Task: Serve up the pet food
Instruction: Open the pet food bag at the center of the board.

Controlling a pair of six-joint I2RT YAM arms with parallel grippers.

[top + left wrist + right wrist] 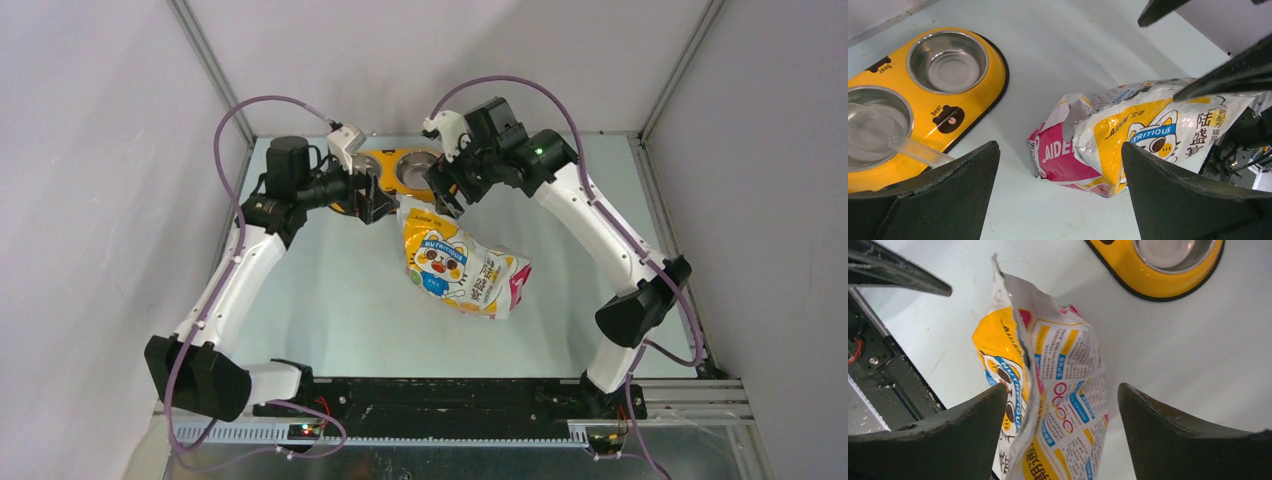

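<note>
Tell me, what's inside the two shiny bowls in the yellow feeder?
One bowl shows only bare metal, no food. The other bowl holds a clear plastic scoop. Its edge runs out of the picture, so that bit stays unseen.

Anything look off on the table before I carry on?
The cat-food bag lies crumpled on its side, its top edge ragged between the open fingers of the right gripper. The translucent scoop lies in one steel bowl of the yellow feeder. I see nothing spilled.
</note>
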